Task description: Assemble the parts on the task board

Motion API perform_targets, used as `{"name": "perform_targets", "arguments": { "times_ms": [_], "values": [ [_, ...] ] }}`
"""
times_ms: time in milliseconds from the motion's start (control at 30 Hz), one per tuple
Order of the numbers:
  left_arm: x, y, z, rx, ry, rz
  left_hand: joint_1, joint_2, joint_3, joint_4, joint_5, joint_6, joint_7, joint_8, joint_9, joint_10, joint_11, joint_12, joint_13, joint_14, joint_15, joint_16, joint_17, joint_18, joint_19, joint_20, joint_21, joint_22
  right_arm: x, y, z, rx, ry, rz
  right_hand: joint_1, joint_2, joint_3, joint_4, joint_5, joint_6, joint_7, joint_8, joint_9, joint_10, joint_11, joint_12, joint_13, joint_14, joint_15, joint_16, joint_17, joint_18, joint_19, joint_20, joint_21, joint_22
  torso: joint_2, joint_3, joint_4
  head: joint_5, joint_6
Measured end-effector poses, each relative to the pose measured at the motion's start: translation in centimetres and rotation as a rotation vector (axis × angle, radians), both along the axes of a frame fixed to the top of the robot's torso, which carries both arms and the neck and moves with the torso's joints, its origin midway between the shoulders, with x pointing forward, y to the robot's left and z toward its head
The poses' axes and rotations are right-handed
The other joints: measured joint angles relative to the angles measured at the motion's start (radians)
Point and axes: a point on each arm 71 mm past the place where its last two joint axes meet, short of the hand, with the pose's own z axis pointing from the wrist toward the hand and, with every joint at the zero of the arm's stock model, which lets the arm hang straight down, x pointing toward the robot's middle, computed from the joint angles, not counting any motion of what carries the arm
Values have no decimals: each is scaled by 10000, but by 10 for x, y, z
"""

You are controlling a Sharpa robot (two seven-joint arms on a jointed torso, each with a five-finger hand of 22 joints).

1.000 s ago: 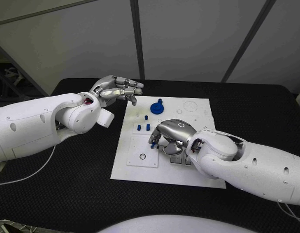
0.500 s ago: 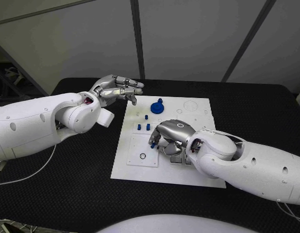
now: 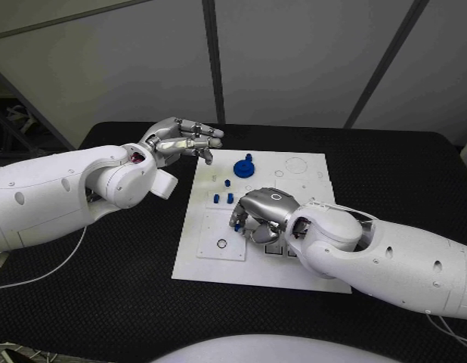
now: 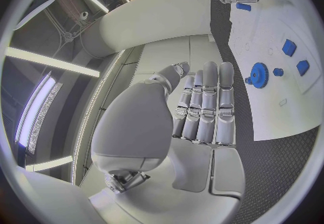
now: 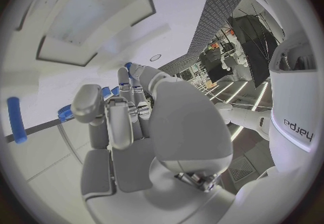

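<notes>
Your left hand (image 3: 179, 140) sits in the upper left of the head frame, above the desk (image 3: 408, 181) just off the task board's (image 3: 304, 174) upper-left corner; in the left wrist view its fingers (image 4: 206, 102) lie straight and side by side with nothing in them, clear of the board. Your right hand (image 3: 264, 214) is at the centre of the head frame, low over the middle of the board, fingers curled downward. The right wrist view shows those fingers (image 5: 121, 113) bent in toward the palm with a bit of blue at their tips, but you cannot tell from these frames whether a part is actually gripped. A round blue gear-like part (image 3: 245, 165) stands on the board above the right hand, toward the upper centre of the frame. Several small blue parts (image 3: 224, 198) lie or stand just left of the right hand, near the board's left-centre. A blue rod-shaped part (image 5: 16, 120) appears at the left edge of the right wrist view, standing upright on the white board surface apart from the fingers.
</notes>
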Motion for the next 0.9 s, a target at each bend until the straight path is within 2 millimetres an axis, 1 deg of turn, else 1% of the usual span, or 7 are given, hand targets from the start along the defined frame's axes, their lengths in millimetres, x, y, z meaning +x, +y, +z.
{"name": "perform_targets", "arguments": {
  "times_ms": [33,100,167,333,700,867,900],
  "values": [
    [0,0,0,0,1,-2,0,0,0,0,0,0,0,0,0,0,0,0,0,0,0,0,0,-1,0,0,0,0,0,0,0,-22,5,-1,-57,-13,-2,3,16,-129,50,-65,-23,-129,44,-62,-14,-5,5,0,-7,1,-46,46,0,-34,0,-1,0,0,1],
    [0,0,0,0,5,-6,0,0,0,0,0,0,0,0,0,0,0,0,0,0,0,0,0,-1,0,0,0,0,0,0,-1,-66,17,-5,-279,-50,-39,41,64,-550,190,-221,-112,-572,169,-258,-116,-4,181,56,-7,0,-165,165,-89,-191,0,-2,0,0,2],
    [0,0,0,1,7,-6,0,0,0,0,0,0,0,0,0,0,0,0,0,0,0,0,0,-1,0,0,0,0,0,0,-1,-84,19,-17,-392,-178,-82,84,67,-850,311,-234,-160,-862,308,-289,-170,-18,272,58,2,1,-276,276,-199,-331,0,-2,0,0,2],
    [0,0,0,4,13,-3,0,0,0,0,0,0,0,0,0,0,0,0,0,0,0,0,1,-1,0,0,0,1,-1,0,-1,-77,-6,-41,-567,-404,-238,172,67,-1429,448,-234,-174,-1600,486,-289,-253,-5,437,-13,-252,1,-622,469,-471,-705,-5,-2,0,4,2],
    [0,1,0,16,25,14,-3,81,-54,-2,0,0,0,0,0,0,0,37,0,0,0,0,-16,-1,0,0,-40,-14,-6,-5,6,424,-279,-90,-586,-424,-438,189,105,-1607,449,-234,-143,-1903,543,-11,-236,-18,450,-27,-341,0,-708,485,-544,-836,-8,11,-6,-12,34],
    [1,1,0,19,33,12,-2,80,-54,-2,0,0,0,0,0,1,0,37,0,0,0,0,-16,-1,0,0,-40,-13,-10,-18,12,807,-496,-231,-607,-445,-493,189,106,-1604,446,-170,-116,-1902,543,199,-193,-18,450,-27,-347,0,-708,485,-544,-814,-8,14,-12,-43,76],
    [1,2,0,20,35,12,-2,80,-54,-2,0,0,-1,0,0,0,0,37,0,0,0,0,-16,-1,0,0,-40,-14,-12,-23,14,872,-533,-294,-607,-445,-493,189,105,-1547,389,-163,-102,-1896,537,283,-179,-18,450,-27,-342,0,-708,485,-544,-781,-8,14,-12,-55,83]
  ]
}}
